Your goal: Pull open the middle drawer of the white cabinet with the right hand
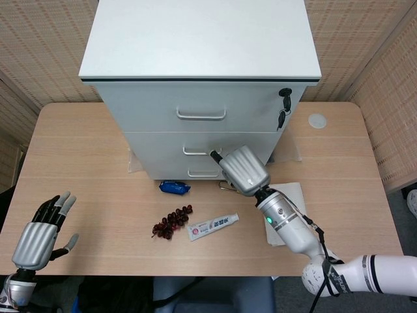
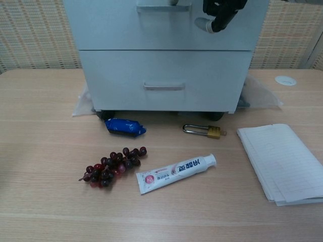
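Note:
The white cabinet (image 1: 202,39) stands at the back of the table, and its middle drawer (image 1: 159,145) is closed. My right hand (image 1: 242,169) hovers in front of that drawer, one dark fingertip reaching the right end of its handle (image 1: 195,152). In the chest view the right hand (image 2: 219,11) sits just right of the handle (image 2: 161,7), thumb sticking out down-left, and it holds nothing. The top edge of that view cuts off the rest of its fingers. My left hand (image 1: 39,233) rests open at the table's front left corner.
In front of the cabinet lie a blue packet (image 2: 124,126), a bunch of dark grapes (image 2: 113,166), a toothpaste tube (image 2: 175,173) and a brass padlock (image 2: 204,131). A stack of paper (image 2: 282,161) lies at the right. Keys (image 1: 284,98) hang from the cabinet's lock.

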